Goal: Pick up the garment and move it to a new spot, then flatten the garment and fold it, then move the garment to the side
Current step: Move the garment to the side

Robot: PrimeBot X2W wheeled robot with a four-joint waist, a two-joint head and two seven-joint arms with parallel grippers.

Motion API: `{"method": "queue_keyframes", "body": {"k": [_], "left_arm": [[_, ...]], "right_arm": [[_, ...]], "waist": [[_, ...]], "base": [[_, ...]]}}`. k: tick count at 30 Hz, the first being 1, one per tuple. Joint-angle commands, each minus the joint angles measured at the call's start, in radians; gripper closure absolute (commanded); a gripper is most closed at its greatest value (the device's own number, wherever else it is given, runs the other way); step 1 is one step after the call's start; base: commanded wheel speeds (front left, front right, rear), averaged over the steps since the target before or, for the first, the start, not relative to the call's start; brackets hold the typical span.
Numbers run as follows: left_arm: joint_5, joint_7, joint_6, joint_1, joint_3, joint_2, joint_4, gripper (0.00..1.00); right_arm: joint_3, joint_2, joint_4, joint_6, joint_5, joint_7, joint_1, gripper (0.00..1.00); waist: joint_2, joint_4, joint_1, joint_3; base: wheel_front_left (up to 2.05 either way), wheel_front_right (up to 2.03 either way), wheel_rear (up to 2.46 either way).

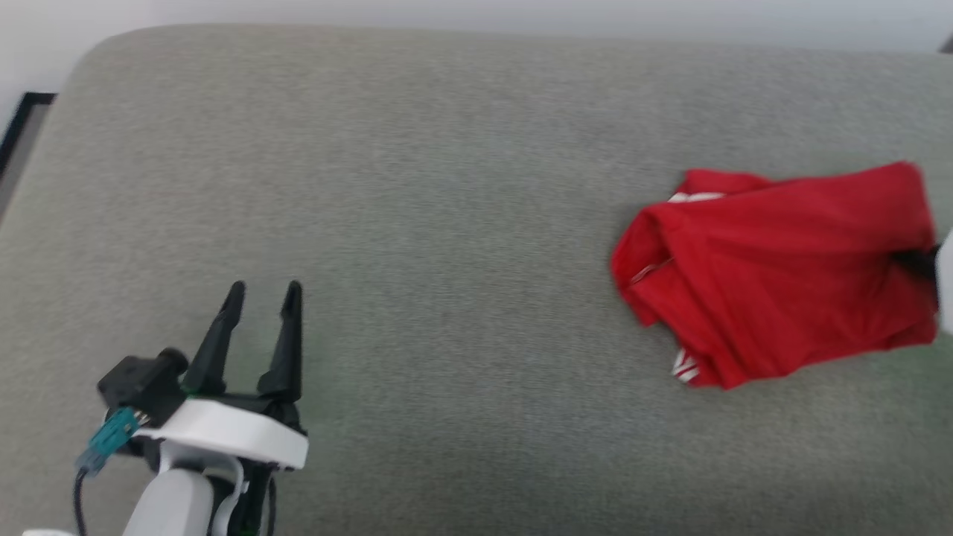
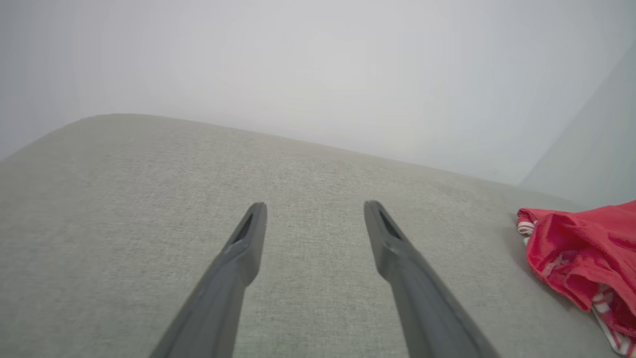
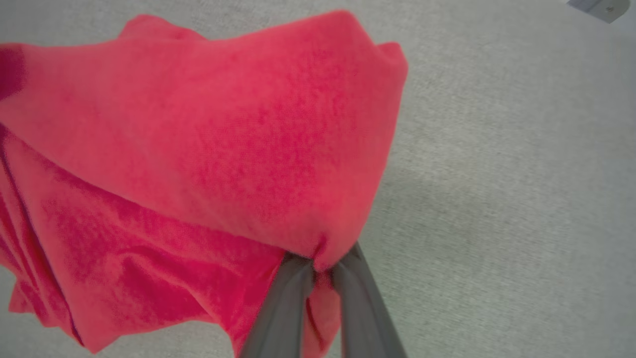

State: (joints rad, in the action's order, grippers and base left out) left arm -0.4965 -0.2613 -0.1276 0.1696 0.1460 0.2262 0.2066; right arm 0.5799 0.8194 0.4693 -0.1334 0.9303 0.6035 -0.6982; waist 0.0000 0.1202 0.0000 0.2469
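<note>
The garment [image 1: 774,272] is a bunched red cloth with bits of white striped trim, lying on the right side of the grey cushion [image 1: 461,223]. My right gripper [image 3: 320,263] is shut on a pinch of its red fabric, and its dark fingertip [image 1: 914,262] shows at the garment's right edge. Far to the left, near the front of the cushion, my left gripper [image 1: 264,298] stands open and holds nothing. In the left wrist view the garment [image 2: 586,263] lies at the right, well apart from the open left gripper [image 2: 315,211].
A pale wall [image 2: 318,64] rises behind the cushion. The cushion's rounded left corner [image 1: 97,52] borders a dark-framed strip [image 1: 18,123] at the far left. Bare grey fabric stretches between the two grippers.
</note>
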Motion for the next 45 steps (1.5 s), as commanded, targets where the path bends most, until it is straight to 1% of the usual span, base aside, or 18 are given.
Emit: {"method": "queue_keyframes", "body": {"k": [1, 7, 8, 12, 17, 26, 33, 36, 40, 41, 42, 44, 45], "left_arm": [[0.012, -0.005, -0.003, 0.034, 0.02, 0.003, 0.01, 0.0], [0.01, -0.005, -0.003, 0.105, 0.074, 0.002, 0.029, 0.0], [0.01, -0.005, -0.003, 0.105, 0.074, 0.002, 0.029, 0.0], [0.013, -0.005, -0.003, 0.154, 0.108, 0.005, 0.041, 0.0], [0.011, -0.005, -0.003, 0.204, 0.145, 0.014, 0.053, 0.0], [0.01, -0.005, -0.003, 0.278, 0.208, 0.021, 0.062, 0.0], [0.001, -0.005, -0.003, 0.326, 0.24, 0.036, 0.066, 0.0], [-0.006, -0.005, -0.003, 0.344, 0.251, 0.043, 0.066, 0.0], [-0.01, -0.005, -0.003, 0.363, 0.263, 0.047, 0.069, 0.0], [-0.013, -0.005, -0.003, 0.367, 0.265, 0.047, 0.069, 0.0], [-0.014, -0.005, -0.003, 0.368, 0.266, 0.047, 0.07, 0.0], [-0.017, -0.005, -0.003, 0.373, 0.263, 0.045, 0.07, 0.0], [-0.017, -0.005, -0.003, 0.374, 0.26, 0.045, 0.07, 0.0]], "right_arm": [[-0.01, 0.02, 0.004, 0.005, -0.012, -0.02, -0.018, 1.0], [-0.029, 0.07, 0.009, 0.005, -0.043, -0.075, -0.049, 1.0], [-0.029, 0.07, 0.009, 0.005, -0.043, -0.075, -0.049, 1.0], [-0.038, 0.101, 0.023, 0.005, -0.079, -0.122, -0.079, 1.0], [-0.053, 0.121, 0.06, 0.005, -0.131, -0.179, -0.12, 1.0], [-0.077, 0.16, 0.152, 0.005, -0.232, -0.269, -0.187, 1.0], [-0.102, 0.151, 0.266, 0.005, -0.335, -0.337, -0.235, 1.0], [-0.118, 0.129, 0.323, 0.005, -0.386, -0.372, -0.255, 1.0], [-0.145, 0.079, 0.407, 0.005, -0.43, -0.397, -0.278, 1.0], [-0.15, 0.064, 0.426, 0.005, -0.438, -0.401, -0.28, 0.96], [-0.157, 0.054, 0.448, 0.005, -0.447, -0.404, -0.287, 0.85], [-0.164, 0.028, 0.479, 0.005, -0.456, -0.409, -0.295, 0.52], [-0.17, 0.018, 0.493, 0.005, -0.459, -0.415, -0.301, 0.3]], "waist": [[0.0, -0.038, 0.0, 0.012], [0.0, -0.106, 0.0, 0.04], [0.0, -0.106, 0.0, 0.04], [0.0, -0.15, 0.0, 0.059], [0.0, -0.2, 0.0, 0.087], [0.0, -0.251, 0.0, 0.14], [0.0, -0.26, 0.0, 0.183], [0.0, -0.255, 0.0, 0.2], [0.0, -0.244, 0.0, 0.219], [0.0, -0.241, 0.0, 0.223], [0.0, -0.237, 0.0, 0.227], [0.0, -0.231, 0.0, 0.231], [0.0, -0.229, 0.0, 0.233]], "base": [[0.0, 0.0, 0.0], [0.0, 0.0, 0.0], [0.0, 0.0, 0.0], [0.0, 0.0, 0.0], [0.0, 0.0, 0.0], [0.0, 0.0, 0.0], [0.0, 0.0, 0.0], [0.0, 0.0, 0.0], [0.0, 0.0, 0.0], [0.0, 0.0, 0.0], [0.0, 0.0, 0.0], [0.0, 0.0, 0.0], [0.0, 0.0, 0.0]]}}
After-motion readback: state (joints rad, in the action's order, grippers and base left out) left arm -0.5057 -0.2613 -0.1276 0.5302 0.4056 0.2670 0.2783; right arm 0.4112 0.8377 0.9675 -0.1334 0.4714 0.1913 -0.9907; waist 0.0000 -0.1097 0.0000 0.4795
